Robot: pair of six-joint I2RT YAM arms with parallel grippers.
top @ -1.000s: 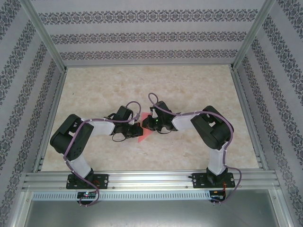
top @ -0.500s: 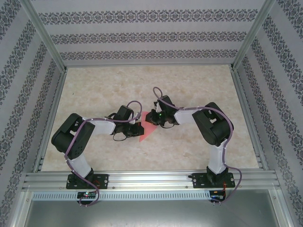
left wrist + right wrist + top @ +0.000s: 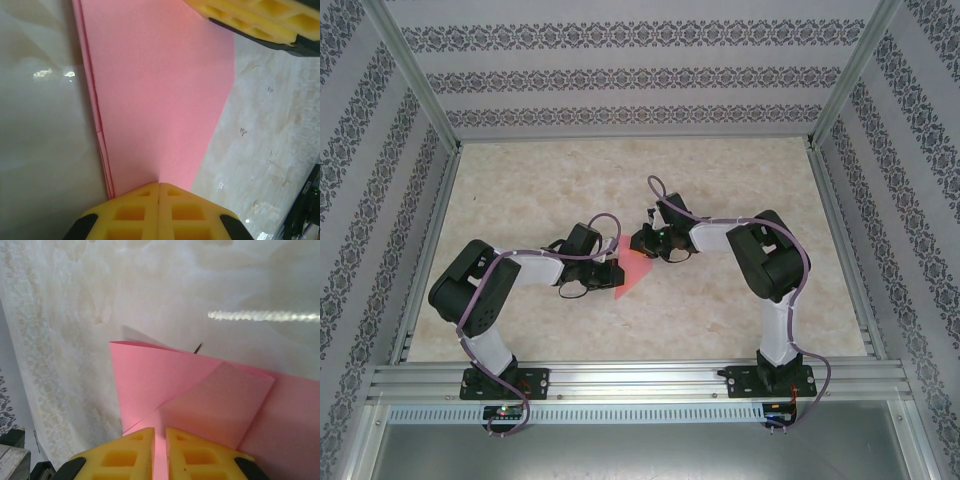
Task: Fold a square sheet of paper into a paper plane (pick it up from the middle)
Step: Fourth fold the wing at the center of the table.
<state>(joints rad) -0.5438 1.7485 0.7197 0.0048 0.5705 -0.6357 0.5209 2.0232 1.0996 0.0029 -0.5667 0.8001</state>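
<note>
The left hand (image 3: 159,189) has its two yellow fingers pressed flat together with no gap, and the narrow end of the square sheet of paper (image 3: 160,90) runs into the seam between them, so it is clamped on the sheet. From the left wrist, the pink-red paper fans out away from those fingers, with several stacked layers showing along its left edge. Across its far corner sits one yellow finger (image 3: 250,17) of the right hand.

The right hand (image 3: 159,435) has its fingers a thin slit apart, and pink shows inside the slit. Whether the pads actually press the paper I cannot tell. Just beyond them the sheet (image 3: 150,380) is folded: one flap lies diagonally over another layer, and its far edge stands slightly off the surface (image 3: 75,315), casting a dark shadow.

From above, the left hand (image 3: 616,270) comes at the sheet (image 3: 632,276) from its left side and the right hand (image 3: 642,243) from its far right corner. The two are near each other, with the pink shape between them. The sheet reads there as a small triangle narrowing toward the near side, near the middle of the pale marbled surface (image 3: 740,180). The left arm (image 3: 480,290) and right arm (image 3: 770,260) both bend inward from their bases on the aluminium rail (image 3: 640,378) at the near edge. Patterned walls (image 3: 640,80) close in the other three sides.
</note>
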